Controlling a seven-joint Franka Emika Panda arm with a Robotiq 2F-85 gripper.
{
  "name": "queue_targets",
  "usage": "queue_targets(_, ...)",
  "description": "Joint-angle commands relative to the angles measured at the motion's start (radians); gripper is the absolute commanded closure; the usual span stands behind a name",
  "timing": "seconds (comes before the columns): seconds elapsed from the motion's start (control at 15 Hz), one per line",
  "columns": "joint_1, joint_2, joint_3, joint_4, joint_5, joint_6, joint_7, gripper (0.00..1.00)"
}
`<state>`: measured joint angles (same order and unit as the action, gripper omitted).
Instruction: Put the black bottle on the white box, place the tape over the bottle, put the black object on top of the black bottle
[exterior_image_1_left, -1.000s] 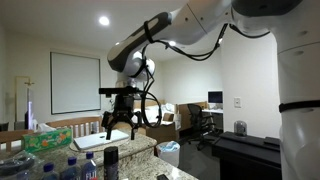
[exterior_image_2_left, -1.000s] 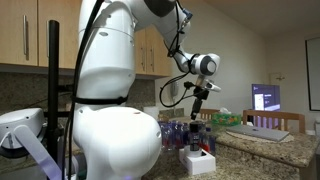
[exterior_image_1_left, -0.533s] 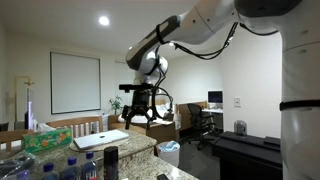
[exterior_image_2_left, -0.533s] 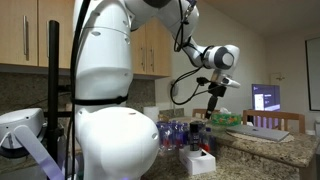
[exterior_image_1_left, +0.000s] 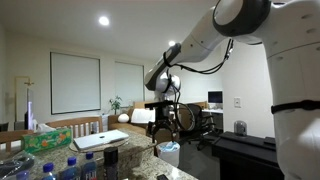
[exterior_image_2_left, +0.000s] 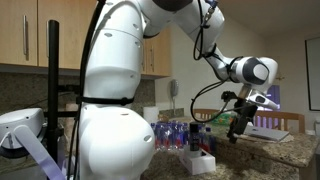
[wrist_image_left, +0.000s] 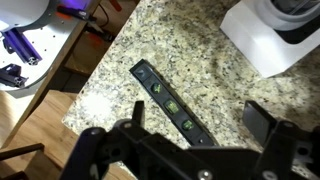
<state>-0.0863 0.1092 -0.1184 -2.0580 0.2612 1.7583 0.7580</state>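
The black bottle (exterior_image_1_left: 110, 160) stands upright near the lower edge of an exterior view, among clear bottles. A white box (exterior_image_2_left: 198, 163) sits on the granite counter (wrist_image_left: 190, 50). My gripper (exterior_image_1_left: 165, 125) (exterior_image_2_left: 238, 125) hangs in the air to the right of these things, well apart from them. In the wrist view the gripper (wrist_image_left: 198, 113) is open with nothing between its fingers (wrist_image_left: 262, 120). Below it a long black level (wrist_image_left: 170, 103) with green vials lies on the counter near the edge. The tape cannot be made out.
Clear bottles with blue caps (exterior_image_2_left: 180, 135) stand in a row on the counter. A green pack (exterior_image_1_left: 45, 140) and a flat white thing (exterior_image_1_left: 100, 140) lie further back. The white box (wrist_image_left: 275, 35) fills the wrist view's top right; floor lies beyond the counter edge (wrist_image_left: 95, 95).
The arm has swung to the right in both exterior views, carrying the gripper away from the bottles and out over the counter's end. The jaws stay open and empty.
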Motion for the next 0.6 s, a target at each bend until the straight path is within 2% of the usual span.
queue_targets(0.0, 0.005, 0.114, -0.002, 0.015, -0.085, -0.002, -0.041, 0.00)
queue_targets(0.33, 0.010, 0.246, -0.015, 0.061, -0.215, 0.014, -0.092, 0.00)
queue_targets(0.53, 0.038, 0.283, 0.000, 0.075, -0.255, 0.086, -0.156, 0.00)
